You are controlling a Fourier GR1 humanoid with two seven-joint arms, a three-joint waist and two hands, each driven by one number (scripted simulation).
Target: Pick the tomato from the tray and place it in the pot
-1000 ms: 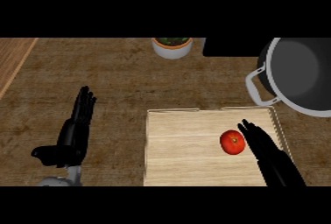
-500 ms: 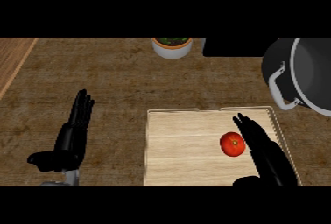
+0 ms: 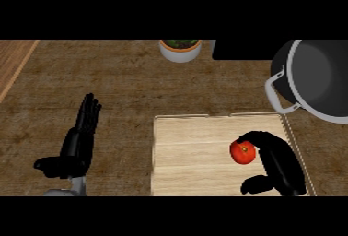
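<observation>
A red tomato (image 3: 241,152) lies on the pale wooden tray (image 3: 194,156), toward its right side. My right hand (image 3: 279,163) rests against the tomato's right side, its fingers curled over the top of it and the thumb low near the tray's front. The dark pot (image 3: 319,78) with a light rim and a side handle stands at the upper right, just beyond the tray's far right corner. My left hand (image 3: 78,143) lies open on the counter left of the tray, fingers straight and pointing away.
A small white planter (image 3: 180,50) with green leaves stands at the counter's back, left of a black panel (image 3: 248,48). A lighter wooden strip (image 3: 14,64) runs along the far left.
The right hand's fingers went from straight beside the tomato to curled over it. The view held steady, but the pot sits a little differently. The left hand kept still.
</observation>
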